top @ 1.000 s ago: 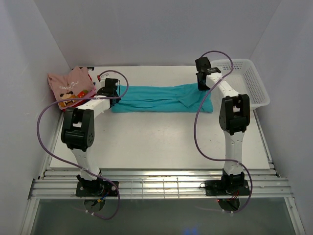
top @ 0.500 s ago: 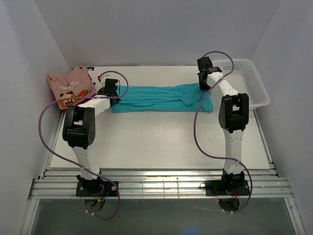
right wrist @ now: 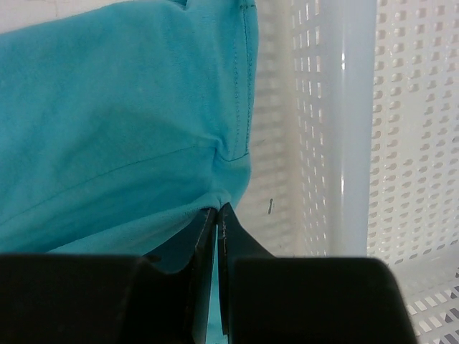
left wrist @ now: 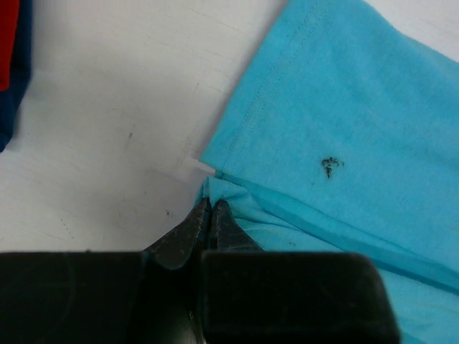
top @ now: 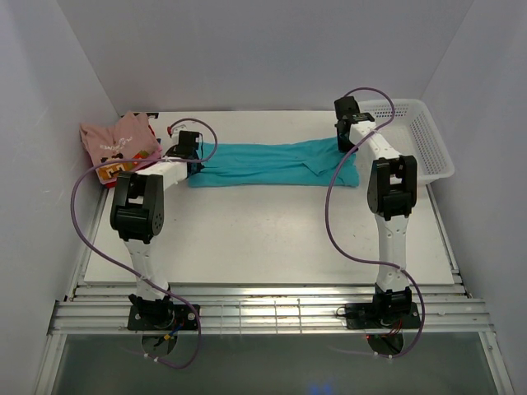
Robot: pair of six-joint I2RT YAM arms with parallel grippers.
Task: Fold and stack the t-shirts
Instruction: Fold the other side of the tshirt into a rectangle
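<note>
So, teal t-shirt [top: 272,164] lies as a long flat band across the far half of the table [top: 263,239], running left-right, already folded lengthwise, w/ a flap lying over its right part. One end sits at each arm.

Left end: the corner of the shirt is bunched up right at the tips of the left gripper [left wrist: 210,208]. Jaws are pressed nearly together, pinching a small pucker of the folded edge. A small dark speck shows on the cloth just beyond it.

Right end: the hem corner meets the tips of the right gripper [right wrist: 216,215]. Jaws are pressed together, and it looks like a thin bit of hem is caught between them, though the wrist view is too tight to be sure how much. Cloth spreads away to the left of the fingers.

White mesh basket [top: 428,140] sits just beside the right end, at the far right corner.

Folded pink t-shirt [top: 119,144] w/ block graphic is on the stack at the far left corner, near the left gripper but apart from the teal one. In the left wrist view, red [left wrist: 6,43] and dark blue [left wrist: 18,79] cloth edges show at the frame's left.
</note>
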